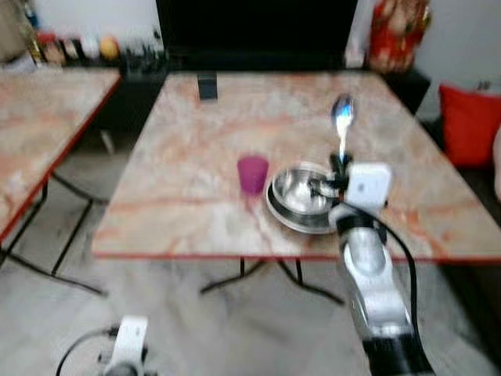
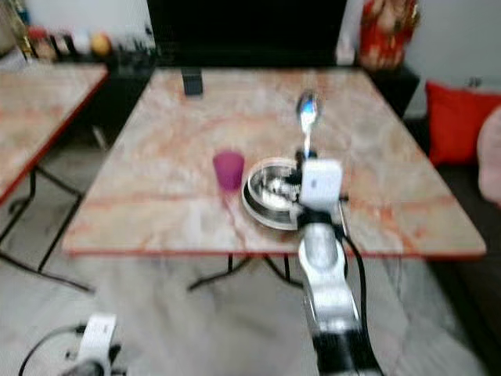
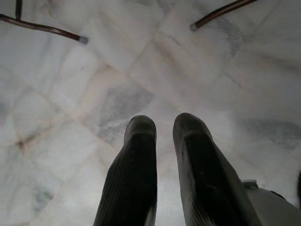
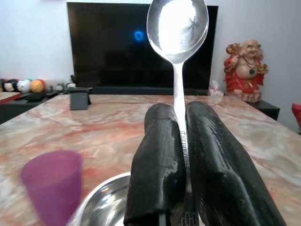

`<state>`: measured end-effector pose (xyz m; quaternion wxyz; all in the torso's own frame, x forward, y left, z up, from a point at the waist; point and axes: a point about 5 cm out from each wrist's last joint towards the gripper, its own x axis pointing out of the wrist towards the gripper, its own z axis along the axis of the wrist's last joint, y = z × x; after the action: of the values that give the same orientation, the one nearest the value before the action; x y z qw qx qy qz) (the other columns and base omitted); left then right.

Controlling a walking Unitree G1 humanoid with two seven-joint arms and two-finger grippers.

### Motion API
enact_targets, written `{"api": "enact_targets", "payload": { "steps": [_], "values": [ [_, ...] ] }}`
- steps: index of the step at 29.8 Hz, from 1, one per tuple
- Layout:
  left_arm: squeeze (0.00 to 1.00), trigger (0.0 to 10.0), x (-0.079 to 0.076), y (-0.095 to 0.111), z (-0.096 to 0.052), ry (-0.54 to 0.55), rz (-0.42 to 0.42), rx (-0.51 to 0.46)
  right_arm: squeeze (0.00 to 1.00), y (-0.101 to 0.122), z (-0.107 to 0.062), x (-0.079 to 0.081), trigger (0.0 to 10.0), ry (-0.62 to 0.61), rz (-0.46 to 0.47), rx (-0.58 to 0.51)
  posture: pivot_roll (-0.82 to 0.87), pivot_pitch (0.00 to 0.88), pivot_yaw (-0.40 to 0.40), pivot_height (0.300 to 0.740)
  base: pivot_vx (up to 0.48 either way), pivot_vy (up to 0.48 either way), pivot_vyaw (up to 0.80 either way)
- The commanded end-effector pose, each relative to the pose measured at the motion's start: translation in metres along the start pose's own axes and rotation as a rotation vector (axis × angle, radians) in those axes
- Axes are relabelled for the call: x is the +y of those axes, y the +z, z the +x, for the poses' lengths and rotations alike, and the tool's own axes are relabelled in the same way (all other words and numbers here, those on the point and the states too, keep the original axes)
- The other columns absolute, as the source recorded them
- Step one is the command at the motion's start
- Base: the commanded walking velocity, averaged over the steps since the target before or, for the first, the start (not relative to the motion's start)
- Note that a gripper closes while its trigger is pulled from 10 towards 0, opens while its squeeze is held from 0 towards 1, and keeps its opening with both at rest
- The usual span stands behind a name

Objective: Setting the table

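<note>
My right gripper [image 4: 178, 117] is shut on the handle of a metal spoon [image 4: 178, 28], holding it upright with the bowl of the spoon [image 1: 342, 110] on top. It hovers over the right rim of a steel bowl [image 1: 300, 192] near the front edge of the marble table [image 1: 203, 133]. A purple cup [image 1: 252, 173] stands just left of the steel bowl [image 4: 106, 205]. My left gripper [image 3: 162, 129] hangs low over the floor, its fingers nearly together with nothing between them.
A small dark object [image 1: 207, 86] stands at the table's far left. A second marble table [image 1: 39, 117] is to the left. Behind are a black television [image 4: 117, 47] and a red figurine [image 4: 245, 68]. A red cushion [image 1: 468, 125] lies to the right.
</note>
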<state>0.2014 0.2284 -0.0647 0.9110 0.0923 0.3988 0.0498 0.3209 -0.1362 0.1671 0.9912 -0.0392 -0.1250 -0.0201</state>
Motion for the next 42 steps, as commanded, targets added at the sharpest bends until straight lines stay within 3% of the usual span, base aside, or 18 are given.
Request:
{"api": "enact_targets", "payload": {
  "steps": [1, 28, 37, 42],
  "values": [
    [0.0, 10.0, -0.0086, -0.0027, -0.0004, -0.021, 0.008, 0.013, 0.0, 0.0027, 0.0005, -0.0098, 10.0, -0.03, -0.01, -0.012, -0.01, 0.0, 0.018, 0.74, 0.3, 0.0, 0.0],
    [0.0, 10.0, -0.0094, -0.002, -0.0002, -0.023, 0.028, 0.01, 0.0, 0.0039, 0.0026, -0.0123, 10.0, -0.027, -0.023, -0.012, -0.01, 0.0, 0.016, 0.74, 0.043, 0.0, 0.0],
    [0.0, 10.0, -0.0088, -0.004, -0.0007, -0.022, 0.027, 0.015, 0.0, 0.0032, 0.0025, -0.0133, 10.0, -0.028, -0.027, -0.008, -0.01, 0.0, 0.015, 0.74, 0.0, -0.464, 0.0],
    [0.0, 10.0, -0.0077, -0.0046, -0.001, -0.018, 0.009, 0.014, 0.0, 0.0028, 0.0029, -0.0132, 10.0, -0.027, -0.029, -0.005, -0.01, 0.0, 0.015, 0.74, 0.0, 0.0, 0.0]
  ]
}}
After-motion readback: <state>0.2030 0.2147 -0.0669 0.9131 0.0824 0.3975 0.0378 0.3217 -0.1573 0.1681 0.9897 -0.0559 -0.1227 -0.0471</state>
